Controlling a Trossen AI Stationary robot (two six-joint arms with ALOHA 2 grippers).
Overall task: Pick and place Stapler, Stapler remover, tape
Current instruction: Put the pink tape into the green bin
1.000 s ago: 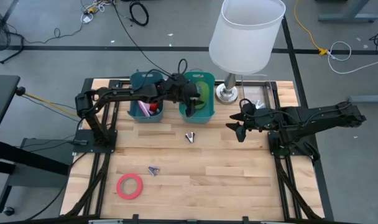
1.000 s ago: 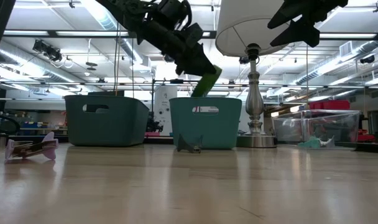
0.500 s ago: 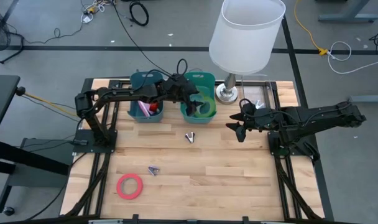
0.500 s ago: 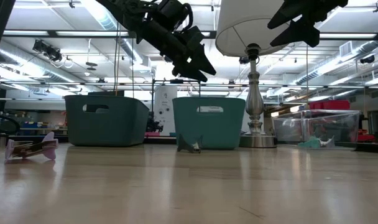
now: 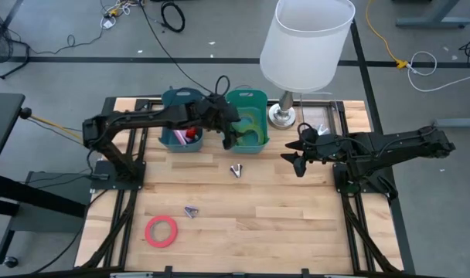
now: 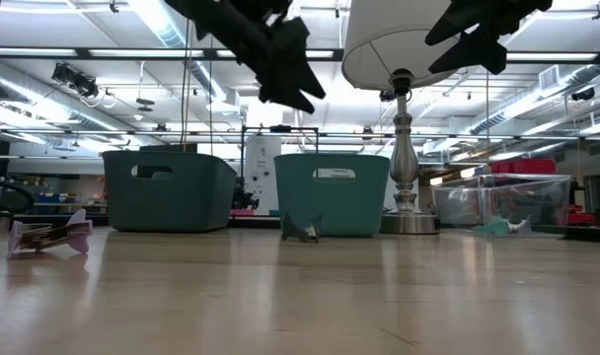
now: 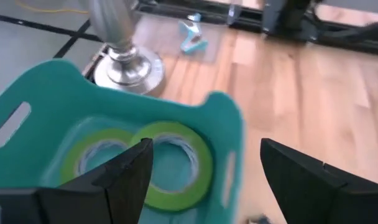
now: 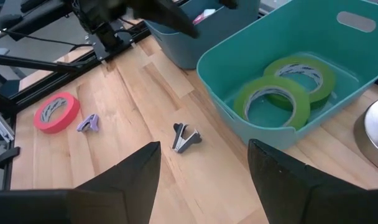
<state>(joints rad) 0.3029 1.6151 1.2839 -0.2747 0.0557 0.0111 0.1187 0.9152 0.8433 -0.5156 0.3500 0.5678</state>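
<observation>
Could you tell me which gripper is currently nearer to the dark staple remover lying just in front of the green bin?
The left. The left gripper hovers over the green bin's front edge, just behind the staple remover. The right gripper hangs farther off to its right, near the lamp base.

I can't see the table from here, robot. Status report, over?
Left gripper open, empty, over green bin. Right gripper open, waiting beside lamp. Two green tape rolls in bin; red tape on table. Nothing in the way.

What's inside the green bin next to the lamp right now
Two green tape rolls lie flat inside the green bin, one partly overlapping the other. The bin floor around them is bare. The high view shows them only partly, since the left gripper hangs over the bin's edge.
</observation>
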